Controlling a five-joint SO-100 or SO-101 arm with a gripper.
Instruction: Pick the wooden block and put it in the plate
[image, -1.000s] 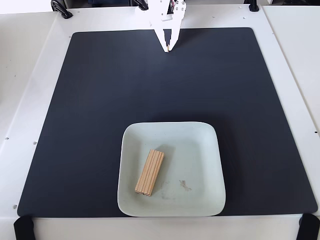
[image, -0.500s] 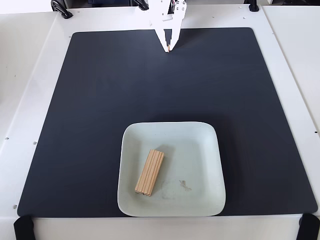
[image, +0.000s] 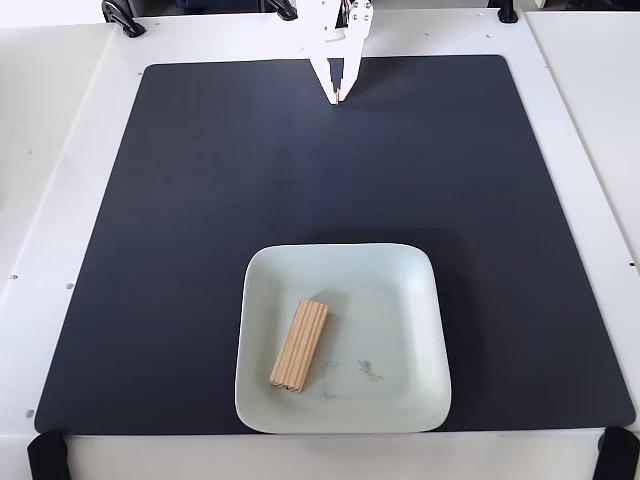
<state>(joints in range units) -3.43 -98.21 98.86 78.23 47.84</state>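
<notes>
The wooden block (image: 300, 344), a small tan oblong with lengthwise grain, lies inside the plate (image: 415, 400) on the left part of its base, slanted with its upper end leaning right. The plate is a pale white-green rounded square near the front of the black mat (image: 200, 200). My white gripper (image: 337, 97) hangs at the far edge of the mat, well away from the plate, with its fingertips pointing down and pressed together, holding nothing.
The black mat covers most of the white table (image: 50, 150). Black clamps (image: 122, 18) sit at the table's far edge and black straps (image: 47, 455) at the front corners. Faint smudges (image: 370, 370) mark the plate's base.
</notes>
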